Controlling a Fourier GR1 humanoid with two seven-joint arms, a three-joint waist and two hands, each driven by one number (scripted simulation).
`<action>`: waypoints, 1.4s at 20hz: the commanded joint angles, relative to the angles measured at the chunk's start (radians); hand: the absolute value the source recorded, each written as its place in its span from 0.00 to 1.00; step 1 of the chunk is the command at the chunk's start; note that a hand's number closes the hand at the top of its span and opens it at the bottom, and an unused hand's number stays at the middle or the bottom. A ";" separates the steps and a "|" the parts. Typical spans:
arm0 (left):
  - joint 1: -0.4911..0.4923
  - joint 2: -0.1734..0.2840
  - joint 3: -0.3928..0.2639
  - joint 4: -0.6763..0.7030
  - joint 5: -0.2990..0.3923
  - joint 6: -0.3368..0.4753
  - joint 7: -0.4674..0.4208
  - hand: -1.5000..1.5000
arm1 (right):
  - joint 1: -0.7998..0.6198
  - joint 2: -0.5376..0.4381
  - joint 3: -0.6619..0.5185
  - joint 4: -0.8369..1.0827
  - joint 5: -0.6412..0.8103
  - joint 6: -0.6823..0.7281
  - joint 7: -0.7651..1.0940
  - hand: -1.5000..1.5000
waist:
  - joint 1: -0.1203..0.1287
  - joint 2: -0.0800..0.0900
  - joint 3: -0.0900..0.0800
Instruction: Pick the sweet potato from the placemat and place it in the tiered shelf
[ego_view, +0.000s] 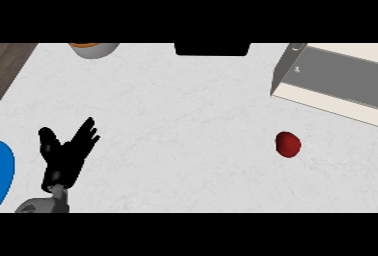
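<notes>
Pale marbled tabletop (184, 115) fills the view, with a strip of dark wood at the far left corner.

Sweet potato (288, 144): small dark-red lump lying bare on the tabletop at the right, no hand on it. It sits near the tiered shelf (332, 82) but apart from it, just short of the shelf's pale front edge. It is not on the placemat; the blue curved piece at the left edge, likely the placemat (4, 170), is well apart from it, across the whole width.

Left hand (68, 152): low at the left, fingers straight and spread, pointing up, holding nothing. Resting, near the blue edge. Right hand: not in view.

Further out: grey bowl (94, 49) with something orange in it at the top left; black object (212, 48) at the top centre, kind not clear.

Judgement: pick step not yet begun, or the potato has to be taken from where it lies. Next move calls for the nearer right hand to come in, curl round the potato, lift it and carry it the short way up-right into the shelf, clearing the front lip.
</notes>
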 joint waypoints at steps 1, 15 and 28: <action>-0.052 -0.030 -0.011 -0.004 -0.017 0.035 0.068 0.50 | -0.028 0.009 0.007 0.110 0.055 -0.059 -0.084 1.00 | -0.005 0.002 -0.004; 0.036 -0.053 0.000 -0.013 -0.037 -0.002 -0.007 0.50 | -0.173 0.061 0.005 0.417 0.136 -0.175 -0.293 1.00 | 0.001 0.002 -0.004; -0.032 -0.025 0.039 0.003 -0.032 -0.023 0.052 0.50 | -0.200 0.040 -0.123 0.558 0.093 -0.284 -0.308 0.00 | -0.003 0.004 -0.004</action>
